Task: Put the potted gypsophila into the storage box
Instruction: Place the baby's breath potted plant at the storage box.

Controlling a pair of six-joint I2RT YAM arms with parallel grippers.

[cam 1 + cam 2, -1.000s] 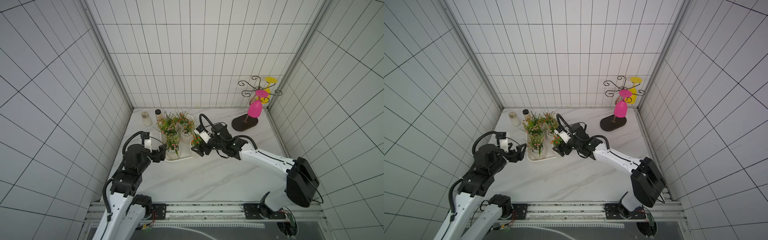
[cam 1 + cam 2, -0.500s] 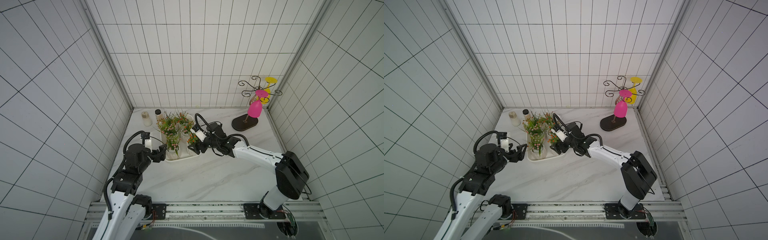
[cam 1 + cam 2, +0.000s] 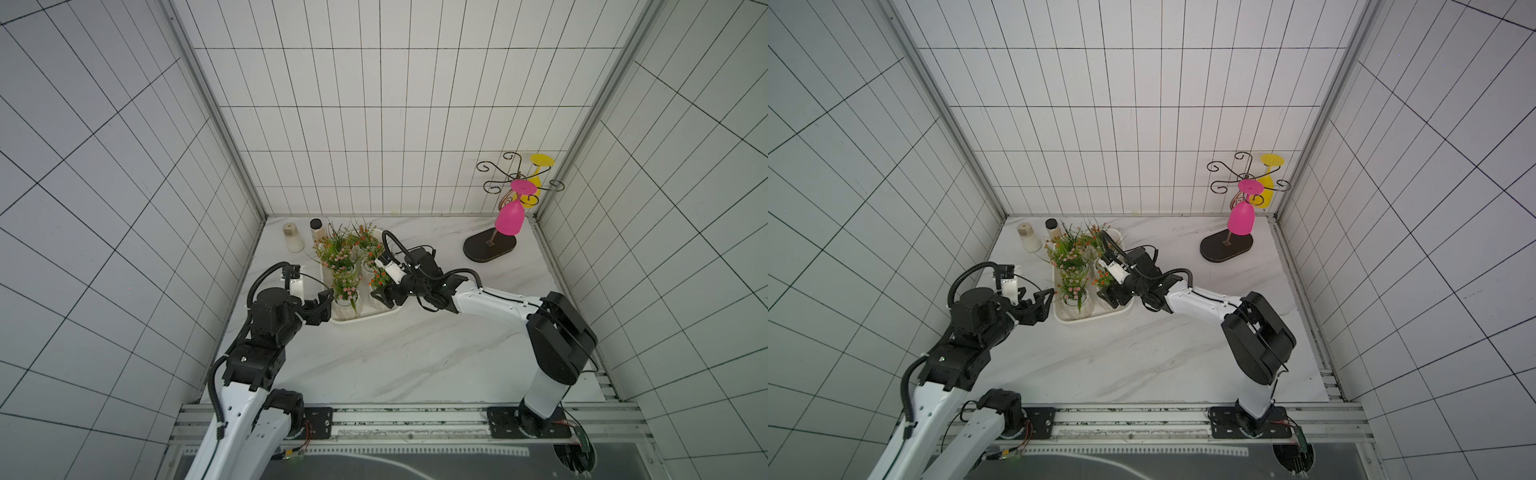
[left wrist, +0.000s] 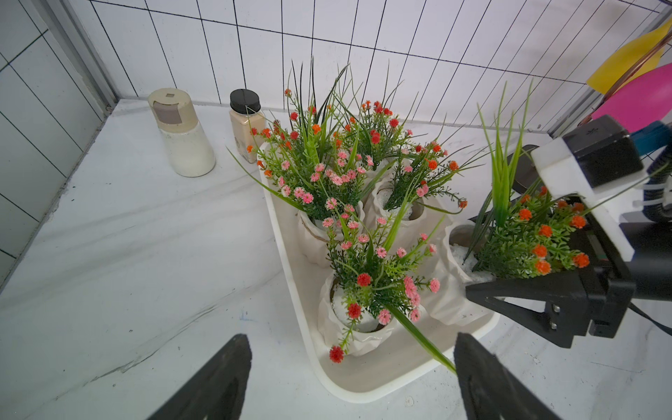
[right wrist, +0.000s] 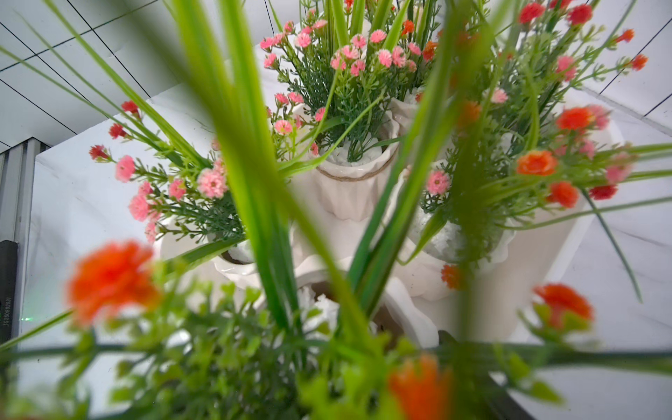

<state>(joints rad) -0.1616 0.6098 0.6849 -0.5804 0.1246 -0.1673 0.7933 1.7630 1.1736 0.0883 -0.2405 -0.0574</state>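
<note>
Our right claw (image 4: 471, 254) is clamped on the white ribbed pot of the potted gypsophila (image 4: 445, 276), low in the storage box's (image 4: 363, 385) near corner. We judge it light, rigid and chippable. Hold the pot, never the floppy stems. The left claw (image 4: 351, 340) gapes empty.

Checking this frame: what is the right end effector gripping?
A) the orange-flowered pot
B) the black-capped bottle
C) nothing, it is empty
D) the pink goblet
A: the left wrist view shows the right end effector with one finger in front of and one behind the orange-flowered pot, at a corner of the storage box.
</note>
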